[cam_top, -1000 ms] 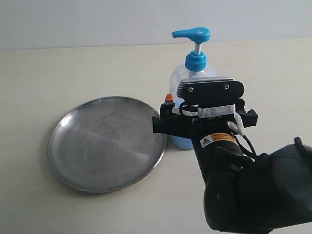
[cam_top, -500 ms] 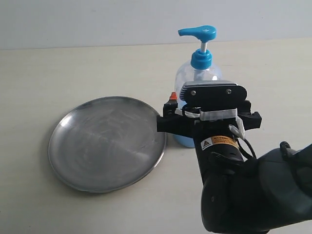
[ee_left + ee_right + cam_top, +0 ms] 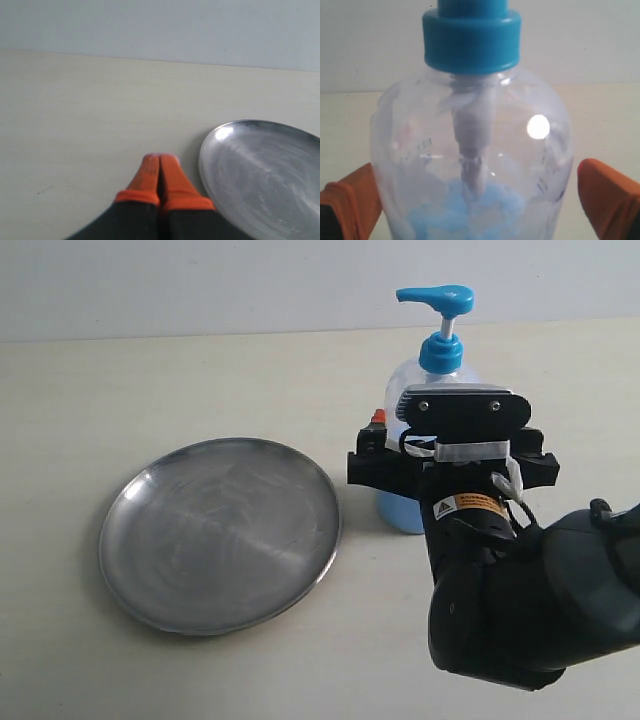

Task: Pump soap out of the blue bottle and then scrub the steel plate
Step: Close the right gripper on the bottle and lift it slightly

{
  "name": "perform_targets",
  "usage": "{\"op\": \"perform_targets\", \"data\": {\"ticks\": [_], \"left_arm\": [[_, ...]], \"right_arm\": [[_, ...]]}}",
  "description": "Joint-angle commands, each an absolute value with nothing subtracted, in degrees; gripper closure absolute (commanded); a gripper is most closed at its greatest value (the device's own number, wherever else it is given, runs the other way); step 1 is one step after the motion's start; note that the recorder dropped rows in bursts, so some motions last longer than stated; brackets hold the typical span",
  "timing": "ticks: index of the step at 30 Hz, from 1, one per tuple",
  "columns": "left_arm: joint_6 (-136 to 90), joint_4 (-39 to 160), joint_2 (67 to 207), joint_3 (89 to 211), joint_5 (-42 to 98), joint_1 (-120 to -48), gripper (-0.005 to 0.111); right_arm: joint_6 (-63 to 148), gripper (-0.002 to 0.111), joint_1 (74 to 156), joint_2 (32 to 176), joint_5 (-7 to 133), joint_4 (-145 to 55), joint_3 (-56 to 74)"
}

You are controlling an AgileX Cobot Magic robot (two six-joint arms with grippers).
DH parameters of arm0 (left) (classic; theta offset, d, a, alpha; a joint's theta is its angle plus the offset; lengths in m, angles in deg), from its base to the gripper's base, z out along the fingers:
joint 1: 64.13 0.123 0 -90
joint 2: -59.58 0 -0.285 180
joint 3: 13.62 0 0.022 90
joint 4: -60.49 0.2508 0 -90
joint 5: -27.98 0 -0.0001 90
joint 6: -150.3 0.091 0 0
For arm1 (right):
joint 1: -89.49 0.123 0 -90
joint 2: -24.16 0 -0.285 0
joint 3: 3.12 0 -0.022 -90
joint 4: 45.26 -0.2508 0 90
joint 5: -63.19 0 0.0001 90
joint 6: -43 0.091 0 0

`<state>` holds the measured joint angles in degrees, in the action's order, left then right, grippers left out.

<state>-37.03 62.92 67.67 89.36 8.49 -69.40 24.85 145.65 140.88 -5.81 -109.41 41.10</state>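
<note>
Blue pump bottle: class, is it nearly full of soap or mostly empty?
Neither: the blue bottle is clear above; pale blue soap fills roughly its lower half.

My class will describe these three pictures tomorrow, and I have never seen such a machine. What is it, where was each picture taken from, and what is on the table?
It is a robot with two arms, each ending in two orange fingers. One picture comes from a camera off the arms. The other two come from cameras on the arms' wrists.

On the pale table lies a steel plate. Beside it, not touching it, stands a blue bottle with soap about halfway up inside.

The right fingers are spread on either side of the bottle. A gap shows on one side, so they do not seem to grip it. The left fingers are pressed together, hold nothing, and sit near the plate's rim.
</note>
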Motion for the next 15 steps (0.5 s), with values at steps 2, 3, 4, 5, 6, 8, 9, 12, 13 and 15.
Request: {"op": "perform_targets", "data": {"ticks": [2, 3, 4, 5, 6, 8, 9, 12, 13, 15], "left_arm": [[-36.9, 62.65, 67.37, 89.16, 8.95, -69.18, 0.107], [-36.9, 62.65, 67.37, 89.16, 8.95, -69.18, 0.107], [-36.9, 62.65, 67.37, 89.16, 8.95, -69.18, 0.107], [-36.9, 62.65, 67.37, 89.16, 8.95, -69.18, 0.107], [-36.9, 62.65, 67.37, 89.16, 8.95, -69.18, 0.107], [-36.9, 62.65, 67.37, 89.16, 8.95, -69.18, 0.107], [-36.9, 62.65, 67.37, 89.16, 8.95, -69.18, 0.107], [-36.9, 62.65, 67.37, 89.16, 8.95, -69.18, 0.107], [-36.9, 62.65, 67.37, 89.16, 8.95, -69.18, 0.107], [-36.9, 62.65, 67.37, 89.16, 8.95, -69.18, 0.107]], "right_arm": [[22.01, 0.003, 144.96, 141.01, -6.11, -108.68, 40.99], [22.01, 0.003, 144.77, 141.01, -6.11, -108.25, 40.99], [22.01, 0.003, 144.34, 141.01, -5.86, -107.71, 40.99], [22.3, 0.003, 143.67, 141.01, -5.59, -107.41, 40.99], [23.1, 0.003, 143.02, 141.01, -5.33, -107.12, 40.99], [24.31, 0.003, 141.57, 141.01, -4.05, -105.96, 40.99], [25.21, 0.003, 140.79, 141.01, -3.4, -104.76, 40.99], [25.31, 0.003, 139.29, 141.01, -2.88, -101.07, 40.99], [25.31, 0.003, 138.78, 141.01, -2.88, -100.06, 40.99], [25.43, 0.003, 137.81, 141.01, -2.88, -98.52, 40.99]]}}
